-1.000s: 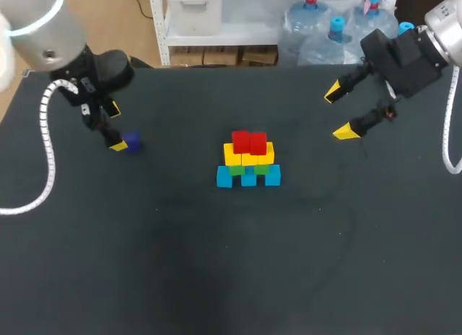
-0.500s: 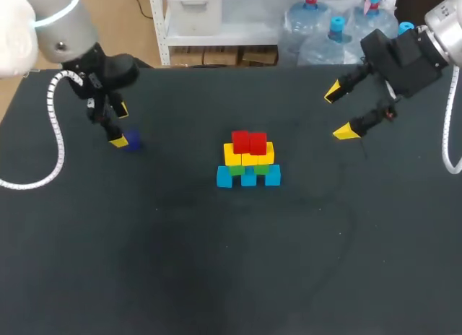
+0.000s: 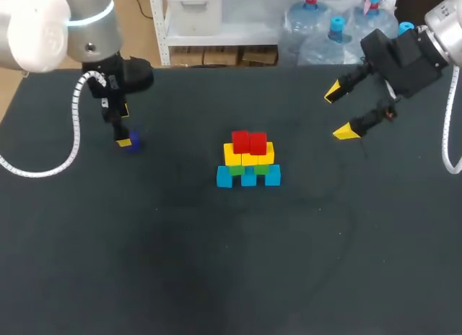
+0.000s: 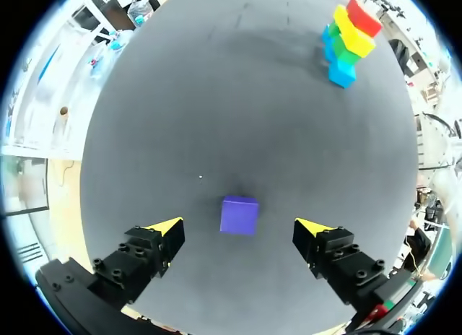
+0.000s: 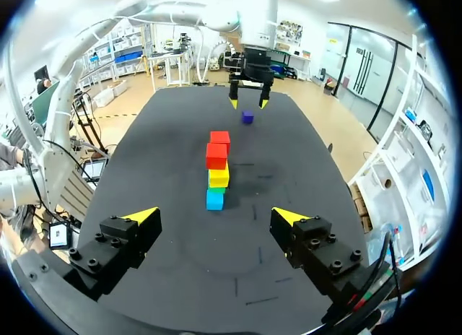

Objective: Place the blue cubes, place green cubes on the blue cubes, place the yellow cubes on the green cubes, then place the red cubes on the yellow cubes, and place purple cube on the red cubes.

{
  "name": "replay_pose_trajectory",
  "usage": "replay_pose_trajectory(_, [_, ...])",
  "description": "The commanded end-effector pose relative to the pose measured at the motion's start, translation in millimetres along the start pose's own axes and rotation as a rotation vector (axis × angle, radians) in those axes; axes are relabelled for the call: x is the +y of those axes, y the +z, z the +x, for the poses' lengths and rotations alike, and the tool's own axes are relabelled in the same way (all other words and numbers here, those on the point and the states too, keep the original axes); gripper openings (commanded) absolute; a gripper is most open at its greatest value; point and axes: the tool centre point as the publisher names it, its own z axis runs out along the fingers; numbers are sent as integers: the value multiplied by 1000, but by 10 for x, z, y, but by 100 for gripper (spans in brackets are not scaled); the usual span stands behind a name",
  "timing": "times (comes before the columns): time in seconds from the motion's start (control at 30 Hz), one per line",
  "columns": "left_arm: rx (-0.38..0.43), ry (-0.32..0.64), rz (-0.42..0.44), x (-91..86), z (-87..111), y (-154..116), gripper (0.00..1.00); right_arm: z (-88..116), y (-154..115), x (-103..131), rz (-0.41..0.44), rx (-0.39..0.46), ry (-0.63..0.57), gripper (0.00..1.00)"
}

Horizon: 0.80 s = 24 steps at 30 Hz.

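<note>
left claw (image 4: 240, 224) wide around purple cube (image 4: 240, 215) | right claw (image 5: 214, 215) wide | cube stack (image 3: 248, 160) well apart

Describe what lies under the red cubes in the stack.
Directly under the red cubes lie yellow cubes. Below those, only slivers of green cubes show above the blue cubes. The yellow layer covers most of the green, so their number cannot be told.

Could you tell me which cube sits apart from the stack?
The purple cube, alone between the left gripper's open fingers; all other cubes are in the stack.
</note>
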Motion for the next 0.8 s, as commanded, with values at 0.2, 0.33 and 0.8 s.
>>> replay_pose_trajectory(0.2, [15, 46, -17, 33, 5, 78, 100, 0, -1, 8, 2, 0, 0, 100])
replay_pose_trajectory(0.33, [24, 50, -11, 53, 19, 107, 100, 0, -1, 8, 2, 0, 0, 100])
replay_pose_trajectory(0.8, [20, 55, 10, 7, -4, 284, 100, 0, -1, 8, 2, 0, 0, 100])
